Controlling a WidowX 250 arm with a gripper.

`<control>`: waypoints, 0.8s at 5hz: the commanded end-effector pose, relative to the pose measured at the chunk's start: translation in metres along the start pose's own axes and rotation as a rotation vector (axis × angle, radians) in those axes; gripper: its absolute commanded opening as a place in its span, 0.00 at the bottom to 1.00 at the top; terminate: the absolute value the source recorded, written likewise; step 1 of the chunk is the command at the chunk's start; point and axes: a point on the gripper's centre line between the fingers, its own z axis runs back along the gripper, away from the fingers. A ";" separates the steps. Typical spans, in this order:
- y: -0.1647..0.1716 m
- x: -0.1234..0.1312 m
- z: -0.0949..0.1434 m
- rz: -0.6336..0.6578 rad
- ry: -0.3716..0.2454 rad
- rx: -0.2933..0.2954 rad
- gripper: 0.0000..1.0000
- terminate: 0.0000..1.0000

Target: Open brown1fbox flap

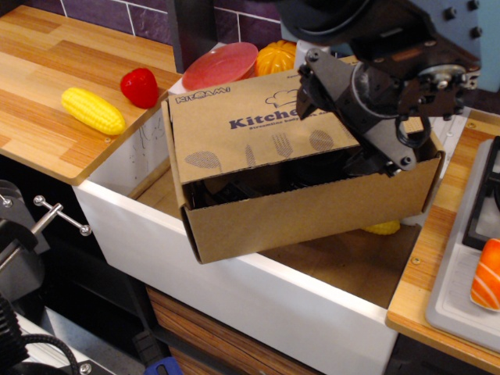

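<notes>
Arm (367, 31) in the upper right of the frame: glossy black rounded housing, ending in a cylindrical grey-and-black wrist. Gripper (344, 117): matte black, angular, blocky finger links with small round screws or pins visible at the joints. A thin black cable loop hangs at the wrist (414, 129), and a round silver-grey fitting sits near the frame's right edge.

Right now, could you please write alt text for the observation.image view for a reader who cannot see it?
A black gripper sits over the right side of the printed flap of a brown cardboard box resting in a white sink. Toy corn and a strawberry lie on the left counter.
</notes>
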 end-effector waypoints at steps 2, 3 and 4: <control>0.029 0.020 0.016 -0.055 -0.076 0.102 1.00 0.00; 0.045 0.030 0.029 -0.085 -0.068 0.133 1.00 0.00; 0.064 0.041 0.040 -0.110 -0.072 0.174 1.00 0.00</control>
